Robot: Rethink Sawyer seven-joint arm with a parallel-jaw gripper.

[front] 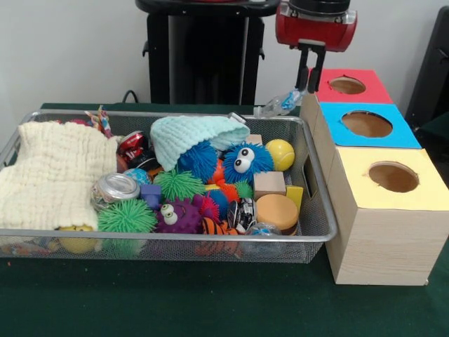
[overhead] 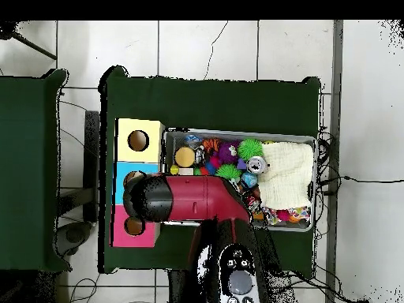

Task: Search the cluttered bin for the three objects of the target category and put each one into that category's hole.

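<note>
Wire bin crammed with toys, fingers possibly gripping plastic

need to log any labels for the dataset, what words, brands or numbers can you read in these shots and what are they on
No text can be read in either view.
red and white packet in the wire bin: markings that may be print, too blurred to read.
red, blue and yellow box tops: plain colour with a hole, no labels.
robot arm: no legible marking.
</note>
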